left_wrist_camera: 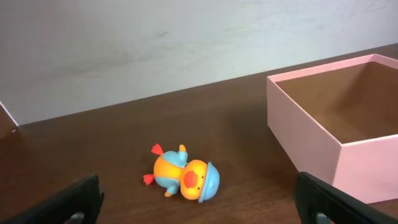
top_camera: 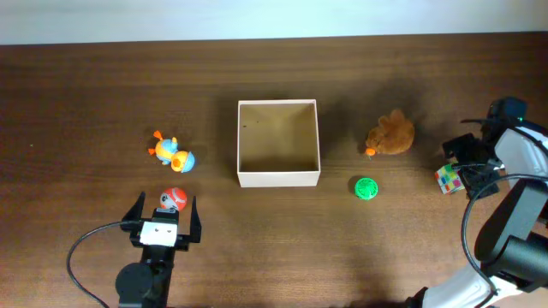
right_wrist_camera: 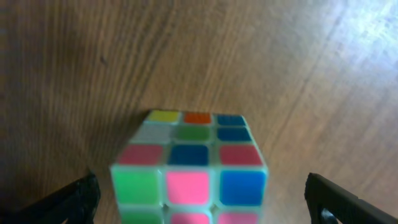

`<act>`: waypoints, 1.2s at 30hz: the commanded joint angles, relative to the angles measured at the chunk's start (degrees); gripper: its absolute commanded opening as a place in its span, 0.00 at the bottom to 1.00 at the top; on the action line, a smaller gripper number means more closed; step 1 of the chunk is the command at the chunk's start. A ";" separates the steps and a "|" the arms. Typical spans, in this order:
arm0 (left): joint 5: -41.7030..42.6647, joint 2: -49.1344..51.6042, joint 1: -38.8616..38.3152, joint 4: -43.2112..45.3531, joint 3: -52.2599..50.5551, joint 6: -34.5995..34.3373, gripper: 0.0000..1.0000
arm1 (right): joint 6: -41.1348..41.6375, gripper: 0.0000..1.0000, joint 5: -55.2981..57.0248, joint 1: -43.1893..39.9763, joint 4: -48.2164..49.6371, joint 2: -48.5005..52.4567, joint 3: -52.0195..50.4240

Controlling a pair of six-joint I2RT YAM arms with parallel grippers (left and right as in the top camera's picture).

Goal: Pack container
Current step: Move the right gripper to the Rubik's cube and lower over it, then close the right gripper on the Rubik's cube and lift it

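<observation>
The container is a square open box with cream walls and a tan inside, at the table's centre; it also shows at the right of the left wrist view. An orange-and-blue duck toy lies on its side to its left, ahead of my left gripper in the left wrist view. My left gripper is open, with a red-and-white ball toy on the table below its fingertips. My right gripper is open, its fingers on either side of a colour cube at the far right.
A brown plush toy lies right of the container. A green round piece lies near the container's front right corner. A black cable loops by the left arm's base. A pale wall runs along the table's far edge.
</observation>
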 commanded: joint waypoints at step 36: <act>0.39 -0.50 0.24 -0.13 -0.31 0.72 0.99 | -0.66 0.53 -0.11 -0.09 8.74 1.09 -6.82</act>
